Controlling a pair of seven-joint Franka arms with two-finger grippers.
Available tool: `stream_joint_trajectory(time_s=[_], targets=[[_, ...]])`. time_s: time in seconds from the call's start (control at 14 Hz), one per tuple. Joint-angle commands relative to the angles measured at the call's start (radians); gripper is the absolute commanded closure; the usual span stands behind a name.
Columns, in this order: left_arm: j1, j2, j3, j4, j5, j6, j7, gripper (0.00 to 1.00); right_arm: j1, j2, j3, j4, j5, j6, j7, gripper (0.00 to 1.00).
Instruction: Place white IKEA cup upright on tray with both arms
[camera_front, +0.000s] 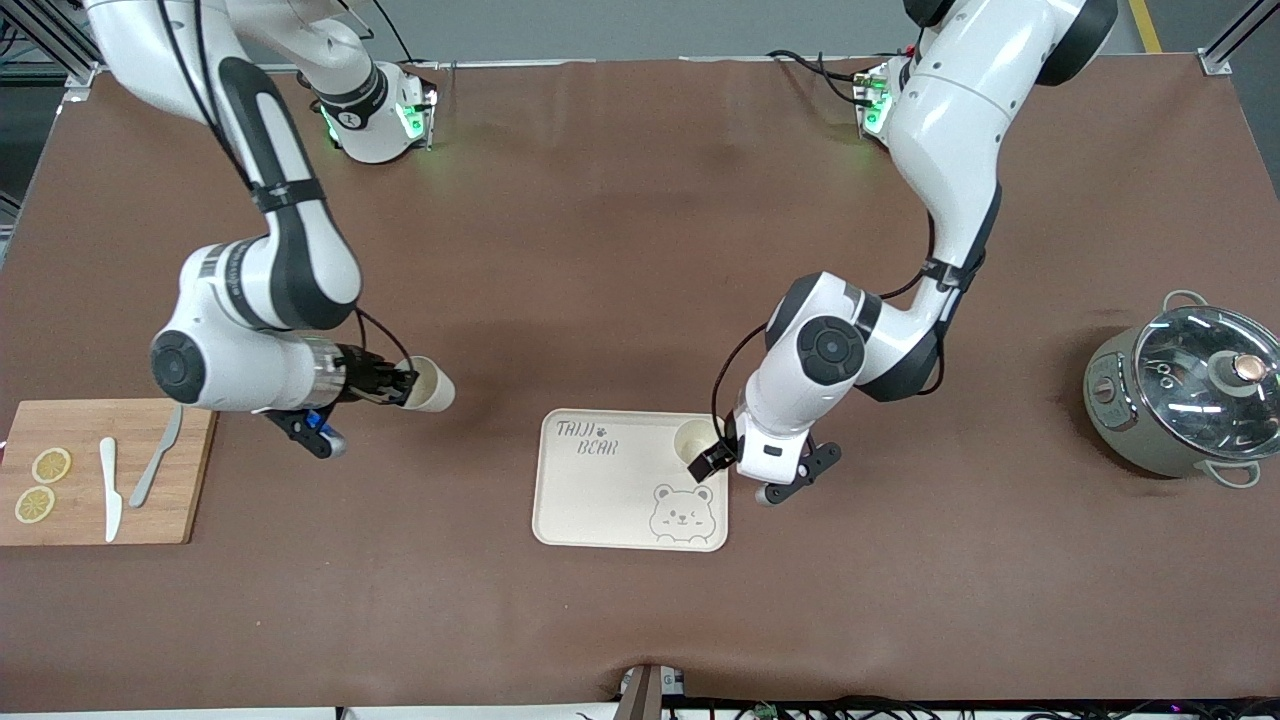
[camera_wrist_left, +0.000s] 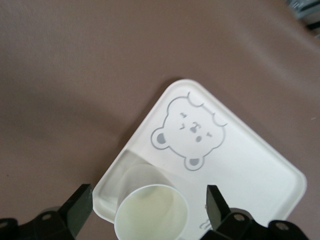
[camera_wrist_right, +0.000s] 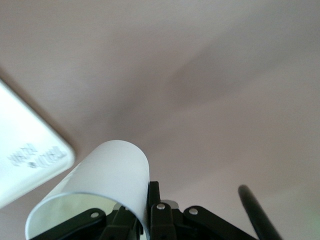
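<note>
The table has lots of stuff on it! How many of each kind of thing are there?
White cups: 2
Bear tray: 1
Wooden cutting board: 1
Lemon slices: 2
Knives: 2
Pot with glass lid: 1
Total: 9

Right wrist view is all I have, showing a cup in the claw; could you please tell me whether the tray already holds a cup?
Observer: Yes, an upright cup stands on the tray, in the corner toward the left arm's end and farther from the front camera.
Operator: Is the left claw gripping it?
Observer: No, the left claw is open, above and to the side of that cup and not touching it.
Operator: And where is my right claw?
Observer: The right claw carries the held cup on its side over the table, between the cutting board and the tray.
</note>
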Motion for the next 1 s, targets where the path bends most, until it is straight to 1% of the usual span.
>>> stream_joint_trajectory(time_s=[0.0,0.21,0.36,0.5,0.57,0.79,0.93], targets=[[0.037,-0.101,0.015,-0.019,-0.003,-0.095,0.017,0.00,0.107,0.098,-0.012,0.110,0.020,0.066,0.232,1.00],[0.084,-0.163,0.015,-0.027,-0.001,-0.179,0.070,0.00,0.191,0.215,-0.012,0.239,0.081,0.078,0.411,1.00],[0.127,-0.209,0.016,-0.028,-0.001,-0.237,0.161,0.00,0.228,0.305,-0.012,0.340,0.086,0.106,0.504,1.00],[0.173,-0.246,0.015,-0.028,-0.001,-0.288,0.242,0.00,0.257,0.371,-0.012,0.371,0.086,0.211,0.567,1.00],[0.192,-0.258,0.015,-0.028,-0.001,-0.313,0.285,0.00,0.263,0.385,-0.012,0.371,0.086,0.235,0.574,1.00],[0.232,-0.287,0.016,-0.028,-0.001,-0.365,0.322,0.00,0.260,0.433,-0.012,0.400,0.085,0.261,0.578,1.00],[0.244,-0.312,0.018,-0.028,0.000,-0.399,0.322,0.00,0.253,0.433,-0.012,0.400,0.082,0.261,0.571,1.00]])
